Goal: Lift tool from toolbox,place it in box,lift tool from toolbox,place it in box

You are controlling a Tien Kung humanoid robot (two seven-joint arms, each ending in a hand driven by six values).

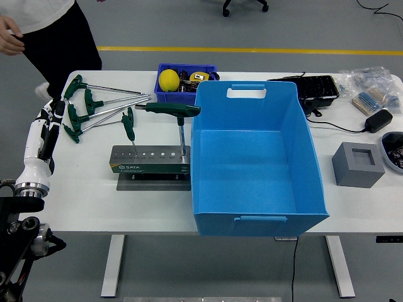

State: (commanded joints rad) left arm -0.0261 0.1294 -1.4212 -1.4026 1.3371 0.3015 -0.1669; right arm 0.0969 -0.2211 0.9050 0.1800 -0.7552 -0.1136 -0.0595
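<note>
- The tool rack (153, 161) stands just left of the big blue box (255, 157), touching or nearly touching its left wall. 2 green T-handle wrenches are upright in it: a small one (129, 126) at the rack's left end and a large one (175, 111) at its right end, its handle reaching the box's rim.
- 4 or so loose T-handle wrenches (94, 107) lie on the table behind and left of the rack. The box looks empty.
- The left hand (49, 129) hovers at the table's left edge, well left of the rack, holding nothing; its fingers look loosely extended, though they are too small to read surely.
- Risk: the large wrench's handle sits so close to the box wall that a tilted pull could snag the rim or drag the rack.
- Risk: reaching in from the left, the arm may sweep the loose wrenches.
- A person (44, 31) stands beyond the table's far left corner, hands off it.
</note>
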